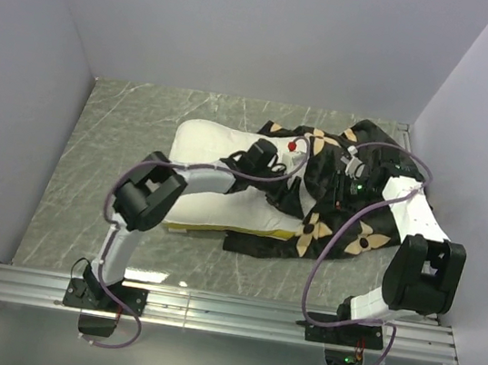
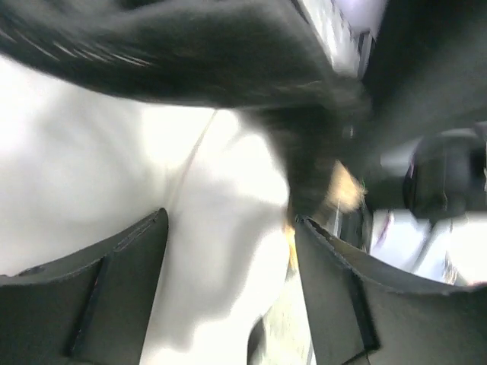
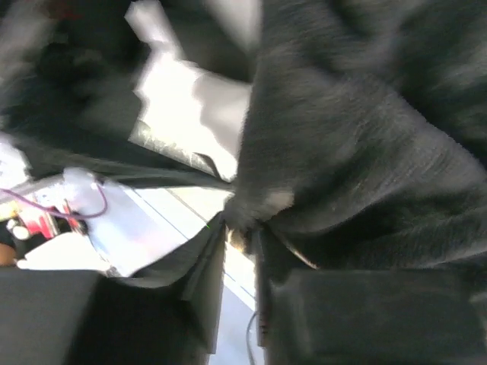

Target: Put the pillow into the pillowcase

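The pillow (image 1: 208, 145) lies with its long axis running left to right across the table (image 1: 114, 126). Its left end is bare and its right end is tucked under the pillowcase (image 1: 375, 230), which bunches over and beyond that right end. A yellow band (image 1: 264, 234) shows along the pillow's near edge, where the case mouth stops short.

The left gripper (image 1: 261, 159) hangs over the pillow's right end, just left of the case mouth. Its 2 fingers (image 2: 114, 296) are spread wide, with only white pillow surface showing between them and nothing held. The black hem sits right above its tips in the wrist view.

The right gripper (image 1: 351, 187) is over the covered right part of the pillow. Its jaws are almost together, and a tuck of black fabric gathers to a point at their tips, so it reads as pinching the pillowcase, though that view is blurred.

The next move seems to turn on this: the uncovered length lies to the left of both grippers, along the pillow's long axis. The left arm is nearer that bare part and better placed to push the pillow rightward, while the right holds the case against the push. Hardly any of the pillow looks sleeved.
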`<move>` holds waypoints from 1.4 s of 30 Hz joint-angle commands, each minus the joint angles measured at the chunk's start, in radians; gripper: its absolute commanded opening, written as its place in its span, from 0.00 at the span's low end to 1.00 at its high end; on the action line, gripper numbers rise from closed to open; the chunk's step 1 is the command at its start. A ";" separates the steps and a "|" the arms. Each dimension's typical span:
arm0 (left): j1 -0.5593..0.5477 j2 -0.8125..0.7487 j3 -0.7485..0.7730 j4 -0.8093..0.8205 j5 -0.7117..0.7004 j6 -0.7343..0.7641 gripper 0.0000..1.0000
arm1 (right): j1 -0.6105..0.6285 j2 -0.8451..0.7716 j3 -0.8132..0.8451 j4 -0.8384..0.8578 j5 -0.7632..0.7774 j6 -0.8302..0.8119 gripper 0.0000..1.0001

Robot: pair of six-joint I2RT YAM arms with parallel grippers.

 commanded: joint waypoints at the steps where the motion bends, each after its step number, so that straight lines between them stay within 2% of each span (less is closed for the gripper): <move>1: 0.045 -0.192 -0.030 -0.382 0.157 0.364 0.73 | -0.007 0.018 0.077 -0.052 0.082 -0.067 0.34; 2: 0.065 -0.257 -0.037 -0.446 0.171 0.419 0.74 | -0.008 0.023 0.108 -0.060 0.111 -0.074 0.39; 3: 0.113 -0.287 -0.044 -0.486 0.168 0.487 0.77 | -0.007 0.023 0.169 -0.034 0.161 -0.068 0.50; 5: 0.162 -0.328 -0.023 -0.589 0.161 0.550 0.79 | -0.001 0.023 0.244 0.017 0.189 -0.023 0.60; 7: 0.208 -0.322 0.052 -0.699 0.124 0.625 0.80 | 0.044 0.070 0.303 0.070 0.267 0.001 0.60; 10: 0.254 -0.301 0.062 -0.647 0.006 0.612 0.80 | 0.148 0.176 0.384 0.127 0.413 0.021 0.58; 11: 0.266 -0.271 0.063 -0.640 -0.051 0.604 0.79 | 0.168 0.205 0.403 0.139 0.433 0.022 0.56; 15: 0.335 -0.183 0.062 -0.660 -0.131 0.619 0.78 | 0.239 0.386 0.413 0.159 0.491 0.008 0.52; 17: 0.360 -0.154 0.034 -0.668 -0.145 0.647 0.77 | 0.280 0.437 0.400 0.159 0.484 0.001 0.50; 18: 0.383 -0.155 -0.028 -0.657 -0.155 0.652 0.77 | 0.298 0.473 0.392 0.162 0.473 0.002 0.50; 23: 0.467 -0.270 -0.277 -0.675 -0.093 0.711 0.76 | 0.430 0.509 0.296 0.190 0.331 0.039 0.49; 26: 0.510 -0.399 -0.380 -0.772 -0.048 0.832 0.76 | 0.499 0.454 0.210 0.211 0.256 0.077 0.49; 30: 0.550 -0.520 -0.354 -0.899 -0.002 0.957 0.80 | 0.561 0.312 0.183 0.198 0.157 0.090 0.51; 33: 0.564 -0.525 -0.224 -0.987 0.033 0.995 0.81 | 0.540 0.288 0.336 0.088 0.122 0.065 0.55; 35: 0.567 -0.516 -0.146 -0.990 0.024 0.982 0.82 | 0.477 0.291 0.496 0.061 0.129 0.070 0.62; 36: 0.572 -0.514 -0.130 -0.978 0.016 0.972 0.82 | 0.458 0.308 0.549 0.066 0.157 0.080 0.69; 37: 0.576 -0.511 -0.117 -0.960 0.010 0.965 0.82 | 0.429 0.325 0.665 0.064 0.235 0.077 0.94; 42: 0.582 -0.474 -0.077 -0.858 -0.071 0.934 0.83 | 0.421 0.574 1.007 0.002 0.516 0.082 0.94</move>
